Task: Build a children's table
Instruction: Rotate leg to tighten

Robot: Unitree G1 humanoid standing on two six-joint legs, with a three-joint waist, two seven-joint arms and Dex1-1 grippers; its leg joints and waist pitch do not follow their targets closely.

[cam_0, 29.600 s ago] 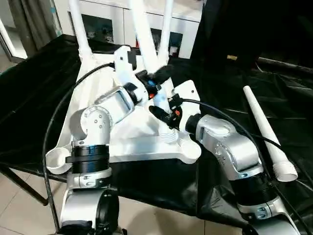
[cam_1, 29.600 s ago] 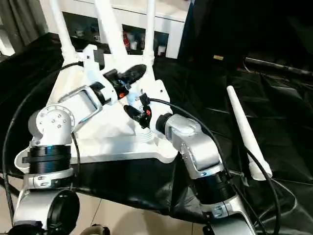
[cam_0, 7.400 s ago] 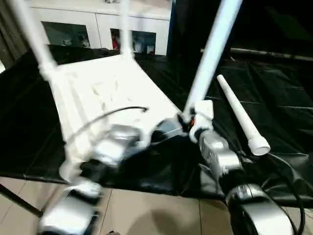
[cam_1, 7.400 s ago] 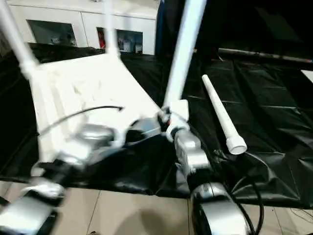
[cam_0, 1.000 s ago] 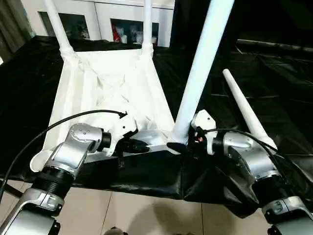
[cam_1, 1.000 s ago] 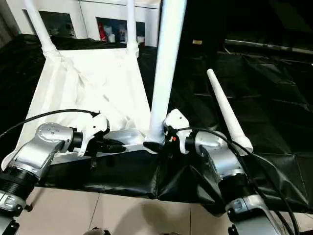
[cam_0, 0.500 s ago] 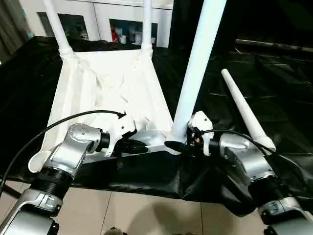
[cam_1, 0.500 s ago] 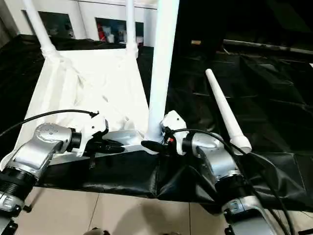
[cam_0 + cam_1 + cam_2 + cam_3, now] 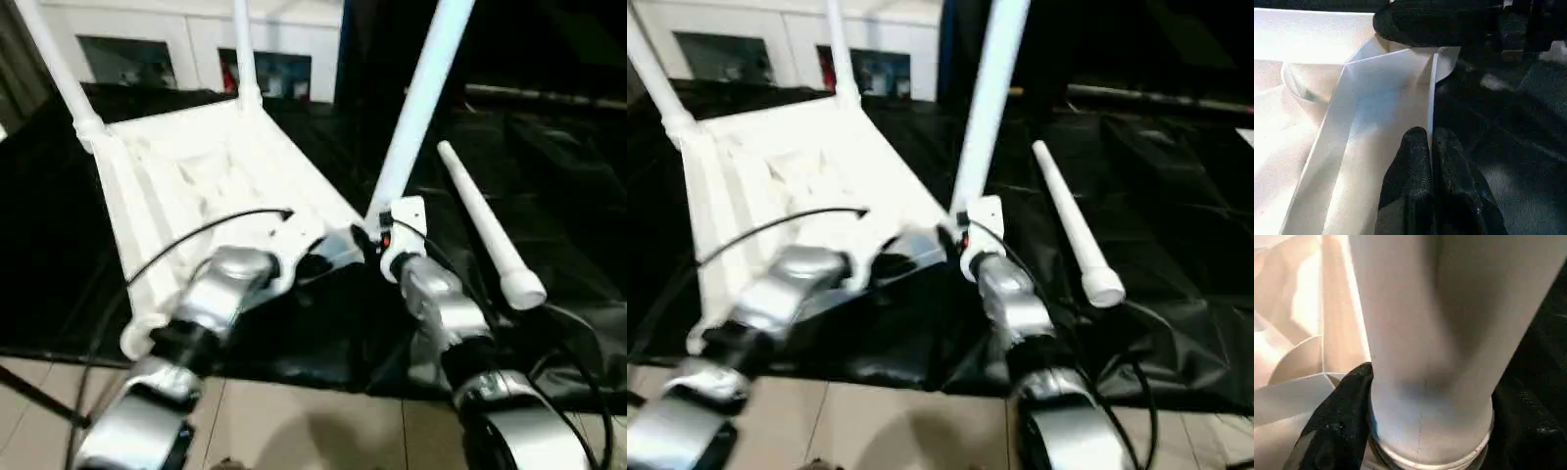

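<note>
Right gripper (image 9: 1425, 431) clamps third leg (image 9: 416, 108) at its base, axis rising toward 1 o'clock; left gripper (image 9: 1430, 161) pinches tabletop (image 9: 196, 186) rim.

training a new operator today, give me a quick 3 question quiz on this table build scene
1. True or false: the loose leg lying on the black sheet is already fitted to the table top.
2. How many legs stand upright in the table top's sockets?
3. What is the right gripper closed around? A) the base of the near upright leg B) a cable C) the loose leg

Key:
1. False, it lies apart from the top, on the robot's right.
2. Three: two at the far corners, one at the near right corner.
3. A; meanwhile the left gripper pinches a rib on the top's near edge.
</note>
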